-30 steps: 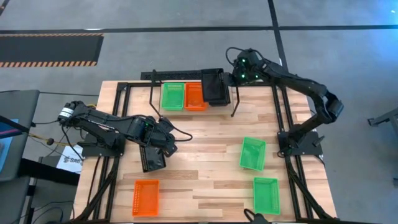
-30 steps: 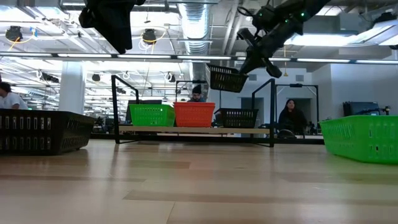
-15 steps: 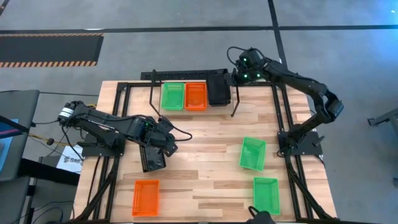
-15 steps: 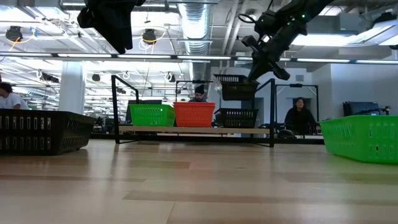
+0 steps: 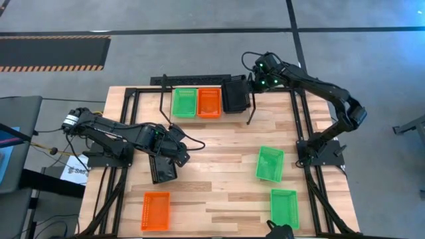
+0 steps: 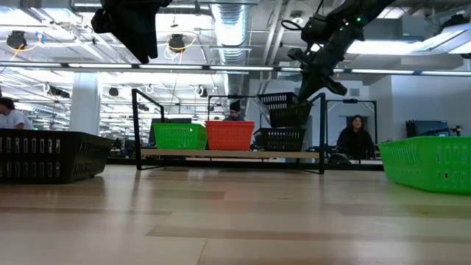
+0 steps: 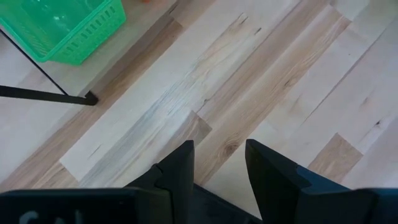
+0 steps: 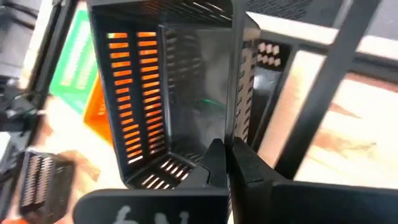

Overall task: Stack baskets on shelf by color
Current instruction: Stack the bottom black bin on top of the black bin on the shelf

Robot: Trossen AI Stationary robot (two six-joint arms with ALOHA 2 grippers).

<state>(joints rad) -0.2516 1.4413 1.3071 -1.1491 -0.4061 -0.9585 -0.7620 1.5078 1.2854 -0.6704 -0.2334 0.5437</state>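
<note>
Over the low black wire shelf (image 5: 206, 83), the right gripper (image 5: 251, 84) pinches the wall of a black slatted plastic basket (image 5: 234, 97) — fingers fully closed on it — above another black basket (image 6: 280, 139), beside the red-orange basket (image 5: 208, 103). Near a lone black basket (image 5: 163, 169), the left gripper (image 7: 216, 163) hangs parted, empty.

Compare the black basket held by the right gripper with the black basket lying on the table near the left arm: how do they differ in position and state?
The held black basket is pinched by its rim in the shut right gripper; the loose black basket is gripped by nothing.
The held one hangs tilted above another black basket on the shelf; the loose one sits flat on the table, off the shelf.
Both are black, slatted and rectangular.
</note>
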